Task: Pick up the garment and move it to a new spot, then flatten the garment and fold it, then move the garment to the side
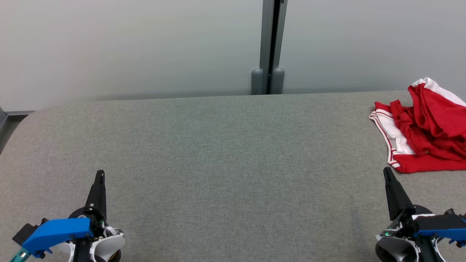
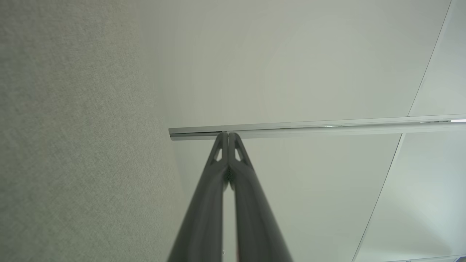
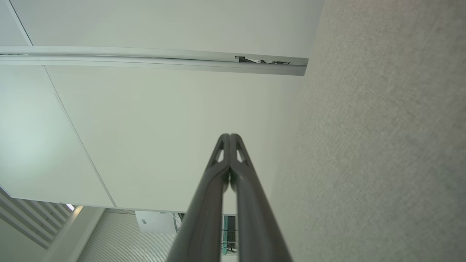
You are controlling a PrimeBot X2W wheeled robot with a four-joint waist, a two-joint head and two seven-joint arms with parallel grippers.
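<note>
My left claw and right claw are clenched, empty, over the desk — the red garment lies crumpled just beyond the right one.

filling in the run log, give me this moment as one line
stage: before pickup | garment: crumpled heap, far right, untouched | left claw: shut, empty | right claw: shut, empty, nearer garment

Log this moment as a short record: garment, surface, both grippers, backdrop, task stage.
garment: red with white trim, crumpled in a heap, at the table's far right
table: grey fabric top
left gripper: shut, holding nothing, low at the near left
right gripper: shut, holding nothing, just short of the garment, not touching it
backdrop: pale wall with a grey post
stage: garment not yet picked up
</note>
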